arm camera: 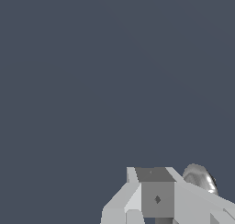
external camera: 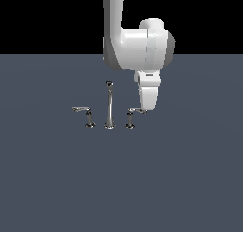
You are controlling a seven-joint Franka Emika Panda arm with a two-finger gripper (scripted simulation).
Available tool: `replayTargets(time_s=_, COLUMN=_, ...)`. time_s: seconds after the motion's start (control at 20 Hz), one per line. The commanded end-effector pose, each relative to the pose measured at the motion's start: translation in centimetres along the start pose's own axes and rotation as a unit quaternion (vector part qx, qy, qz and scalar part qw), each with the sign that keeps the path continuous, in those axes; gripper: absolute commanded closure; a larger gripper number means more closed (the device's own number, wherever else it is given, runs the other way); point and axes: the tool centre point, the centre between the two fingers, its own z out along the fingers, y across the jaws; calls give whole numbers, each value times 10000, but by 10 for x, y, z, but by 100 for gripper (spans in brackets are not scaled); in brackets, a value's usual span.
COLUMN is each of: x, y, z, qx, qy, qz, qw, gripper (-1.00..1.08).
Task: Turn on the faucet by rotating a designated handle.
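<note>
While gripper (external camera: 148,108) meets handle (external camera: 136,111) arm's tip | jaws' state cannot be told | faucet (external camera: 109,106) apparently off; rotation remains.

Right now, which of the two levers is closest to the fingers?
The lever on the exterior view's right; the fingers reach its arm.

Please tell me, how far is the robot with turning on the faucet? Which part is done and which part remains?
Done: the arm has reached the faucet; its claw sits at the arm tip of the designated handle, on the exterior view's right. In hand: lining up on that lever; contact cannot be confirmed, though the wrist view shows chrome beside the claw. Left: rotating the handle. The other lever is untouched.
</note>
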Motion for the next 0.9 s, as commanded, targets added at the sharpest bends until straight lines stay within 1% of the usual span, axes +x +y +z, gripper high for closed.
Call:
replayTargets(time_s=0.0, x=4, y=11, z=0, qx=-37, qy=1, qz=8, qw=10000, gripper=108)
replayTargets(time_s=0.15, x=7, y=17, z=0, qx=-37, qy=1, qz=8, qw=10000, gripper=108)
replayTargets(time_s=0.2, x=2, y=9, z=0, qx=17, qy=-7, qz=-24, qw=10000, gripper=108)
replayTargets(time_s=0.85, x=-8, y=52, z=0, qx=-24, qy=-2, qz=-2, qw=10000, gripper=108)
